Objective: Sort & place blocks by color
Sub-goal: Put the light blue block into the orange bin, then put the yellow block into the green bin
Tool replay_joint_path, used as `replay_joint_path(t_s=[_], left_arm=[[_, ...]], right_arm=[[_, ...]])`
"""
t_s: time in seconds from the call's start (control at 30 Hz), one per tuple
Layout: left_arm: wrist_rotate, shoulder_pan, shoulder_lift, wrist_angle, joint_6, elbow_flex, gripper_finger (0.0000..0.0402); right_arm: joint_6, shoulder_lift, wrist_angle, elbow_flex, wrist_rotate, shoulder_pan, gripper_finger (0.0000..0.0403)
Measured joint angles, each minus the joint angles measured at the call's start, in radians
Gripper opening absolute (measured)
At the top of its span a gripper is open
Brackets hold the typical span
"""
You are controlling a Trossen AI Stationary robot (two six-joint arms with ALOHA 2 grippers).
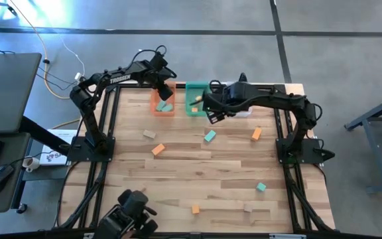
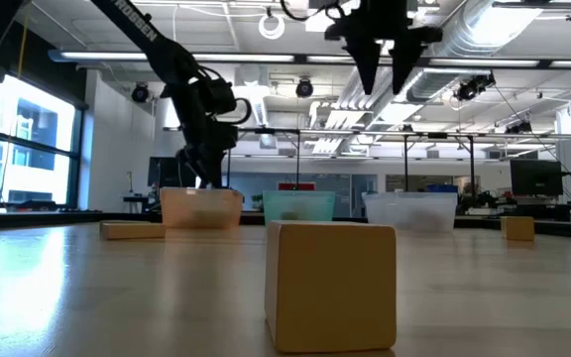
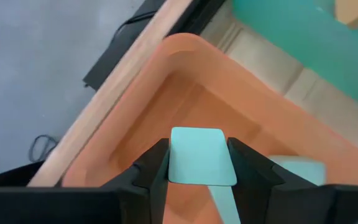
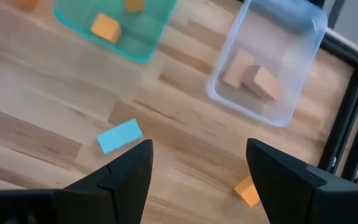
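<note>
My left gripper (image 3: 197, 177) hangs over the orange tray (image 1: 163, 105), shut on a teal block (image 3: 197, 155). A second teal block (image 3: 298, 170) lies on the tray floor. My right gripper (image 4: 197, 171) is open and empty, raised above the table near the green tray (image 1: 195, 99) and the clear tray (image 4: 266, 56). A teal block (image 4: 120, 135) and an orange block (image 4: 247, 190) lie flat on the wood below it. Two orange blocks (image 4: 106, 27) sit in the green tray, and tan blocks (image 4: 253, 76) in the clear tray. In the low view the right gripper (image 2: 385, 45) is high up. My left gripper pinches the teal block by two opposite side faces (image 3: 174, 163), one finger (image 3: 151, 171) on each side. The fingers point down from above into the orange tray. The block is lifted clear of the tray floor, its flat face toward the wrist camera.
Loose blocks lie on the table: tan (image 1: 149, 134), orange (image 1: 158, 150), teal (image 1: 261, 187), orange (image 1: 195, 209), tan (image 1: 249, 208). An orange block (image 2: 330, 286) stands close to the low camera. The three trays line the far edge; dark frame rails (image 1: 290, 166) border the sides.
</note>
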Motion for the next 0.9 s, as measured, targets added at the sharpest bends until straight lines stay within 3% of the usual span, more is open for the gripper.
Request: replay_joint_path(t_s=[0.33,0.57,0.9], left_arm=[[-0.021,0.000,0.000,0.000,0.000,0.000,0.0186],[-0.027,0.000,-0.001,0.000,-0.003,0.000,0.0238],[-0.032,0.000,-0.028,-0.009,0.001,0.005,0.0250]], right_arm=[[0.152,-0.005,-0.003,-0.225,-0.043,0.037,0.0245],[0.160,-0.028,-0.002,-0.350,-0.055,0.036,0.0245],[0.326,-0.187,0.016,-0.584,-0.090,0.034,0.0245]])
